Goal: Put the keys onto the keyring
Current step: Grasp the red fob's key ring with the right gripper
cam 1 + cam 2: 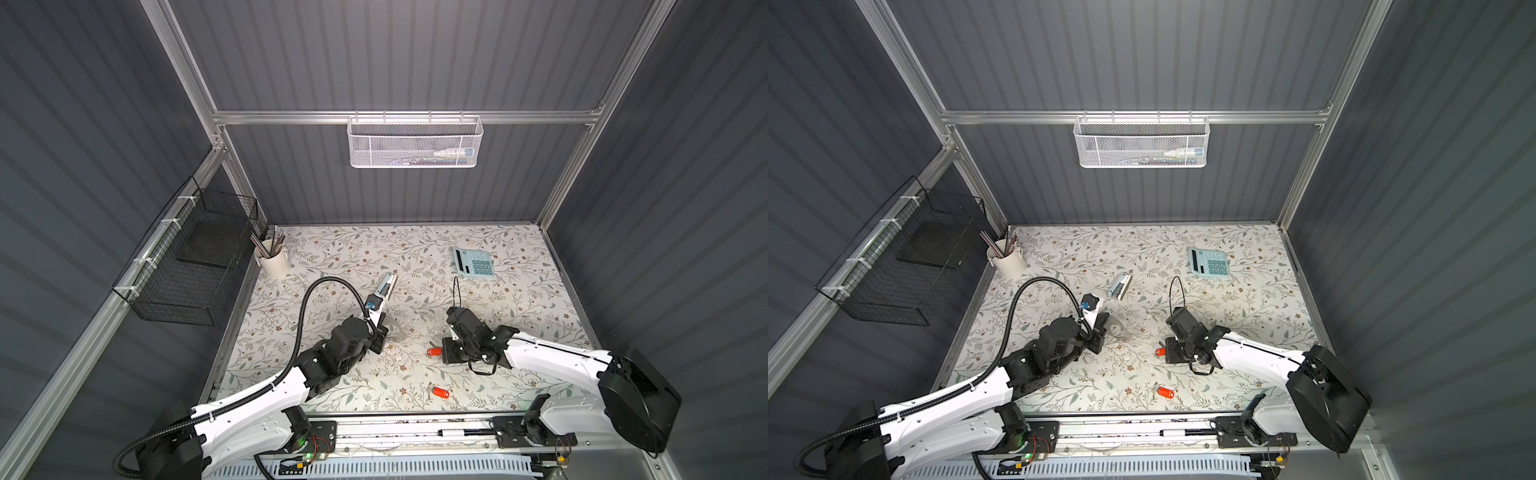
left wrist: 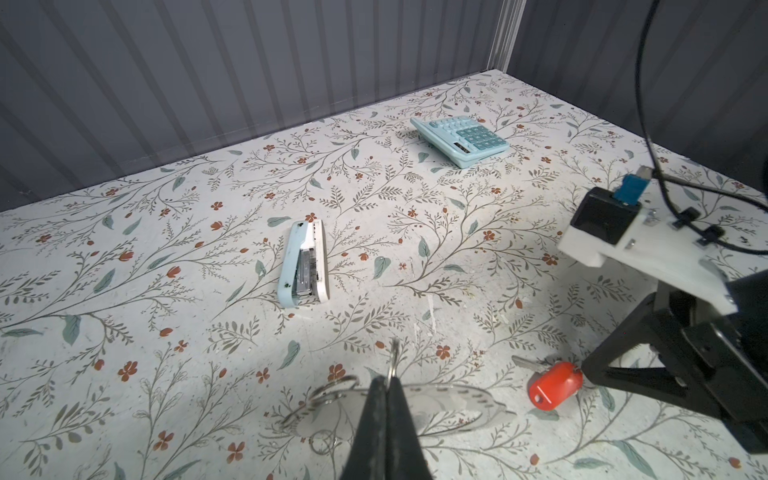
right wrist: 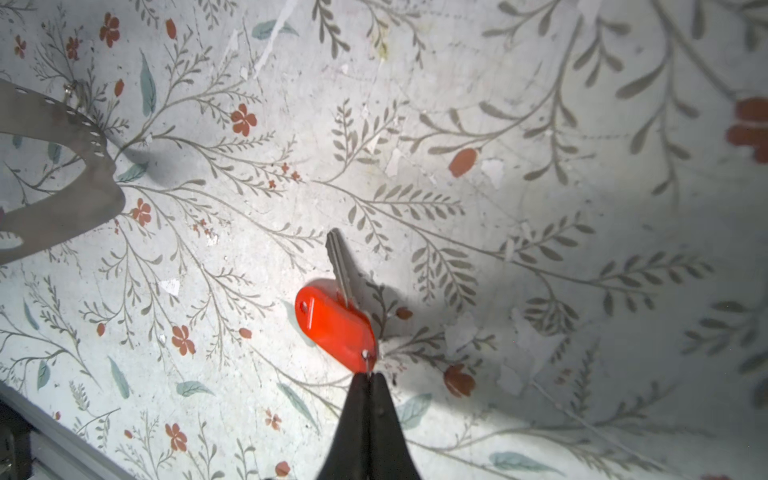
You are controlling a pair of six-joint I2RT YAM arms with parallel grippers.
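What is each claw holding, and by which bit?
The right gripper pinches the red-orange plastic key tag by its tiny metal loop. The left gripper pinches a small wire ring on the flat gray keyring.

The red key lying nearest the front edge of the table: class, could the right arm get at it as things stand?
Probably not yet: bare table surrounds the front key, but the right gripper is shut on the other key by its loop.
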